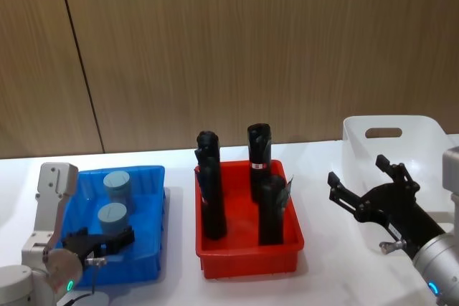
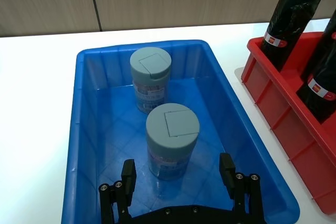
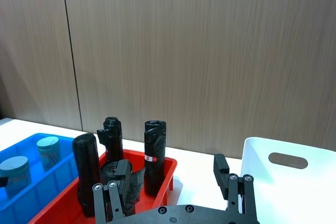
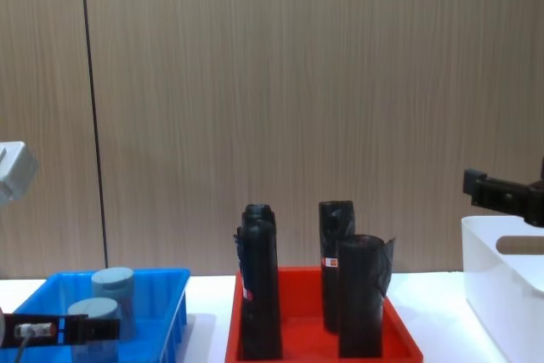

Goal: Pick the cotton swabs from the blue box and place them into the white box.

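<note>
The left tool (image 2: 177,167) is low inside the shallow bright blue plastic box (image 2: 84,129), its black fingers (image 2: 128,174) apart; the nearer cotton swab jar (image 2: 172,139), small and clear with a pale blue round lid, stands upright between them and touches neither; the farther cotton swab jar (image 2: 150,80) stands just beyond it; the right tool (image 1: 358,170), fingers apart too, hovers over the white worktop (image 1: 179,277) just beside the tall white plastic box (image 1: 423,134); the red plastic tray (image 1: 251,256) of black rolls (image 1: 212,191) is on its other side.

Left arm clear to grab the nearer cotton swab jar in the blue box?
Probably yes: left gripper is open, fingers either side of the nearer cotton swab jar; second jar stands behind, apart.
</note>
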